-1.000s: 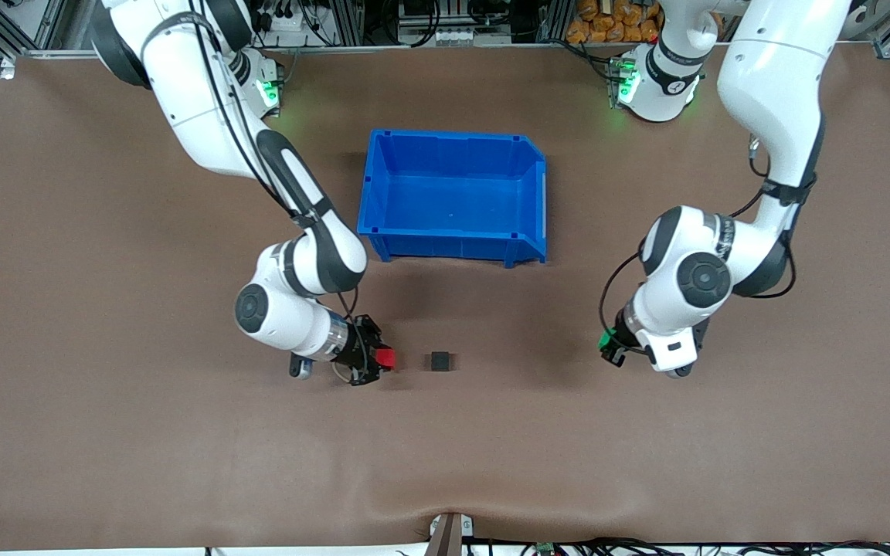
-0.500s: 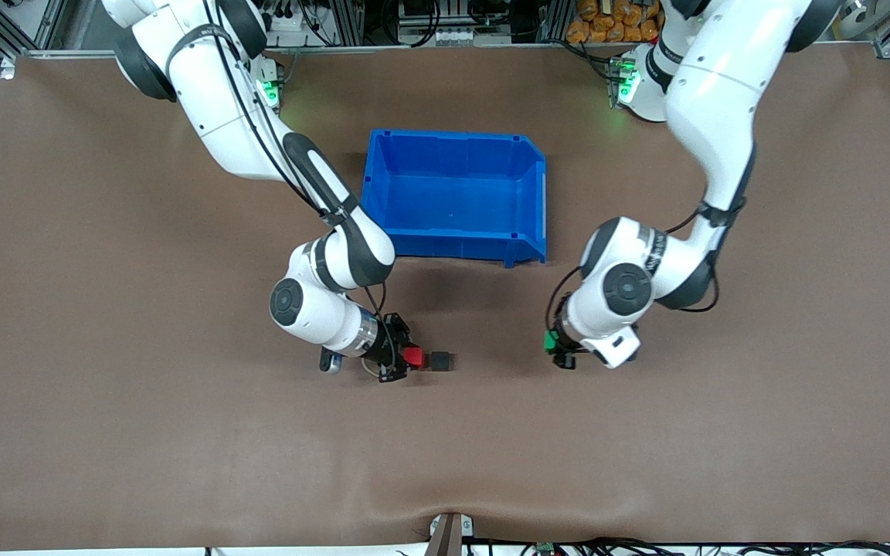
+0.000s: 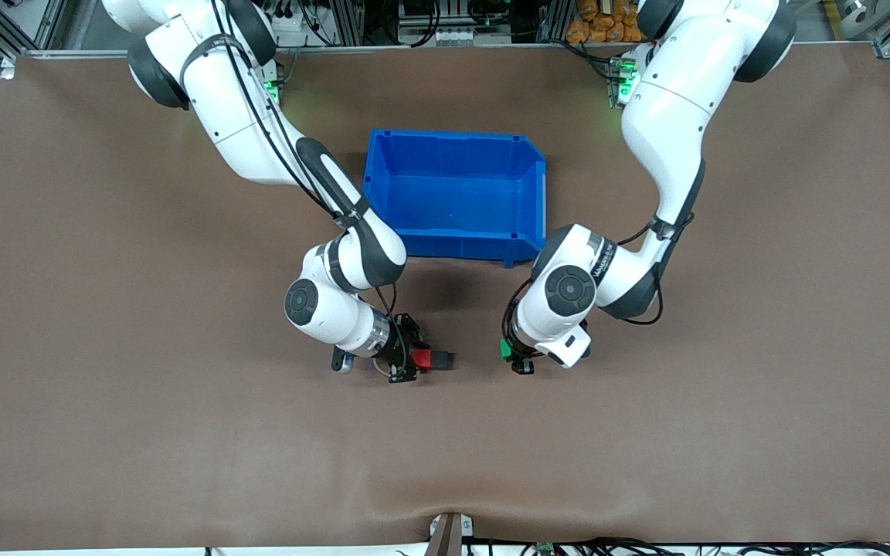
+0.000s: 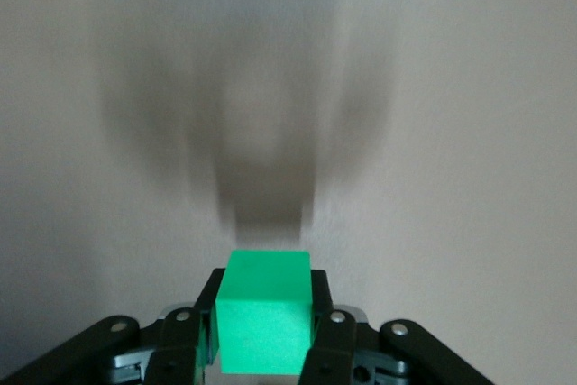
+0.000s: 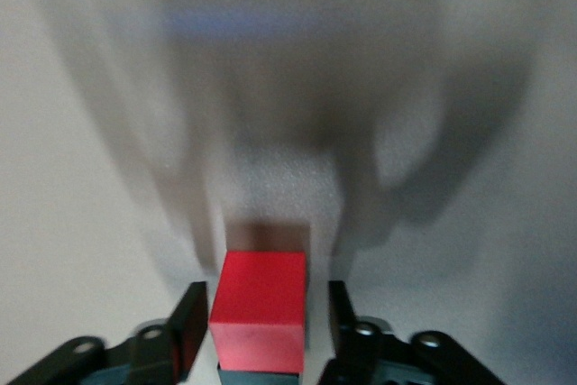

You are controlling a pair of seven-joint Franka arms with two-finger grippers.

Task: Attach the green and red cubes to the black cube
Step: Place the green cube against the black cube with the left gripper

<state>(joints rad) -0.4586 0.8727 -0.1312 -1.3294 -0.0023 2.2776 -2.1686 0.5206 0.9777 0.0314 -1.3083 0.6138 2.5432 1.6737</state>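
Note:
The black cube sits on the brown table, nearer to the front camera than the blue bin. The red cube touches its side toward the right arm's end. My right gripper is low at the table around the red cube. In the right wrist view the red cube lies between the fingers, with gaps on both sides, so the right gripper is open. My left gripper is shut on the green cube, a short gap from the black cube. The left wrist view shows the green cube clamped in the left gripper.
An empty blue bin stands on the table between the two arms, farther from the front camera than the cubes. Both arms' elbows hang close to its nearer corners. Bare brown table lies all around the cubes.
Both arms moved inward toward the black cube. The red cube went from a gap away to touching the black cube. The left gripper carried the green cube much closer.

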